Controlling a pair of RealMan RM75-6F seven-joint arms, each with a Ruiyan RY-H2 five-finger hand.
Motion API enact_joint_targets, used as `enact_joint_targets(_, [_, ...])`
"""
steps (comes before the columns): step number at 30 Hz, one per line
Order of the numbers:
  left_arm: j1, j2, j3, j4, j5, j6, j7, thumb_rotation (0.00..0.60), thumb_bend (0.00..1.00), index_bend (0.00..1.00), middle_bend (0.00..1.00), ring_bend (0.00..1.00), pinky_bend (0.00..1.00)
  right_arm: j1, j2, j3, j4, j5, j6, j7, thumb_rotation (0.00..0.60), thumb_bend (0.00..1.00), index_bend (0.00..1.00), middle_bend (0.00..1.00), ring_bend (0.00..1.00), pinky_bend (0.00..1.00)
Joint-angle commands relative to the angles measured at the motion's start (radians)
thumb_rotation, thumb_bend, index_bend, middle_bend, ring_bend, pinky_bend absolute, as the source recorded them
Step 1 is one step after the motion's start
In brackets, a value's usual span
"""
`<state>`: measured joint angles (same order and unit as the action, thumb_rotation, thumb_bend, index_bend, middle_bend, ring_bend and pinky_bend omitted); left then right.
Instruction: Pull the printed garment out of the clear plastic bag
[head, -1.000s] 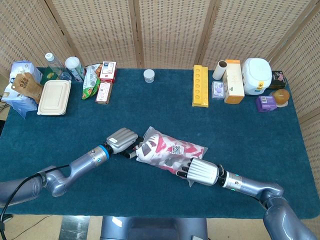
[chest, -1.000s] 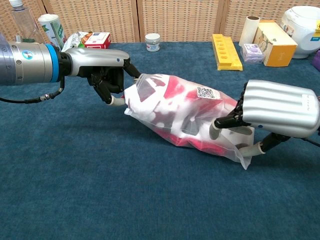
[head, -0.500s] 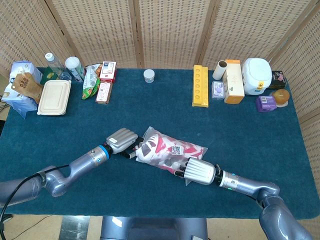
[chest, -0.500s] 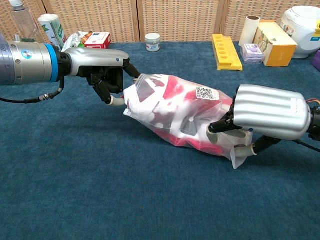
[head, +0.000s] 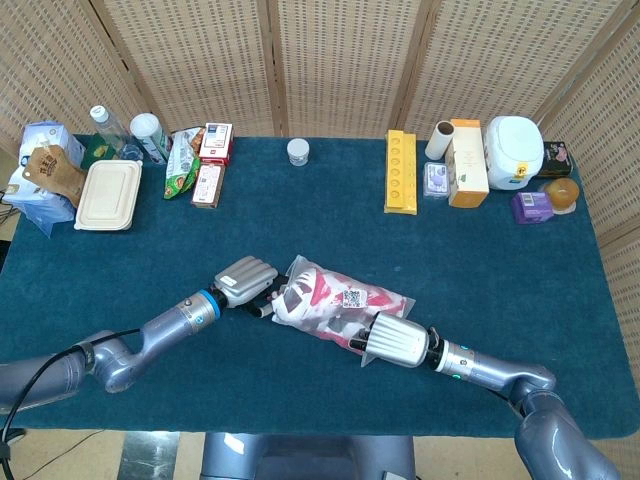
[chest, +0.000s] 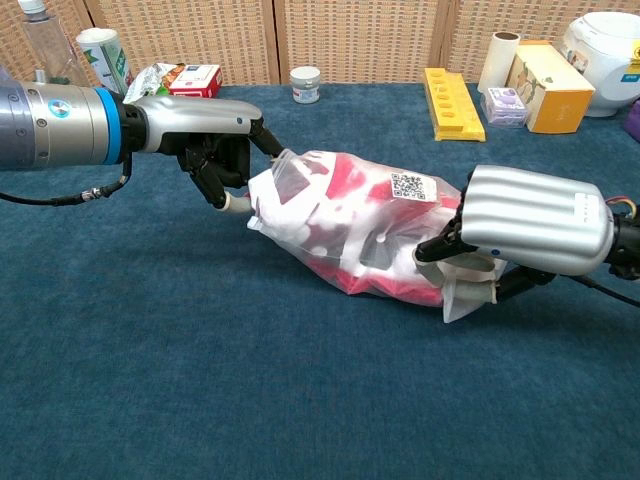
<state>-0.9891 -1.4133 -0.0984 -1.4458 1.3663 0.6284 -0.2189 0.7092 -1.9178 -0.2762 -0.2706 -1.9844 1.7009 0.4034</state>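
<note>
Clear plastic bag (head: 335, 303) lies near the middle of the blue surface (head: 300, 220), long axis running left to right, slightly toward the front edge. Printed garment (chest: 350, 205), red, white and dark, sits wholly inside it; a QR label (chest: 409, 185) shows on the bag's top.

Left robot hand (head: 243, 281) at the bag's left end, fingers curled down, pinching the plastic edge there. Right robot hand (chest: 535, 220) at the right end, fingers closed on the bunched plastic, which is folded up against the palm.

Room: wide bare cloth on both sides of the bag and in front of it, down to the front edge. Behind it, a broad open band before the back row of goods.

Back row, along the far edge: lidded food container (head: 107, 194), bottles, snack packs and small red boxes (head: 207, 184) at the left; a small white jar (head: 298, 151) centre; a yellow tray (head: 400, 171), a paper roll, an orange carton and a white appliance (head: 515, 151) at the right.

Head view alone shows both forearms reaching in from the front corners and the full spread of the surface. Chest view alone shows the left fingers under the bag's lip and the bag's crumpled right corner beneath the right robot hand.
</note>
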Motion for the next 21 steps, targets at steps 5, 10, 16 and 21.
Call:
enact_joint_targets(5, [0.0,0.0,0.001,0.002,-0.003,-0.003,0.003,0.6,0.51,0.72,1.0,1.0,0.95,0.002,-0.007,-0.01,0.004,-0.002,0.014,0.012,0.6,0.57,0.68,0.87,1.0,1.0])
enact_joint_targets(10, [0.002,-0.001,0.003,0.005,-0.006,-0.004,0.005,0.6,0.51,0.72,1.0,1.0,0.95,0.002,-0.012,-0.017,0.01,-0.005,0.031,0.018,0.6,0.63,0.8,0.93,1.0,1.0])
enact_joint_targets(16, [0.003,0.0,0.003,0.006,-0.007,-0.004,0.005,0.6,0.51,0.72,1.0,1.0,0.95,-0.001,-0.008,-0.021,0.014,-0.004,0.043,0.015,0.6,0.68,0.85,0.97,1.0,1.0])
enact_joint_targets(21, [0.005,0.001,0.005,0.008,-0.006,-0.005,0.002,0.6,0.51,0.72,1.0,1.0,0.95,-0.006,0.007,-0.022,0.009,0.0,0.057,0.004,0.6,0.71,0.86,0.99,1.0,1.0])
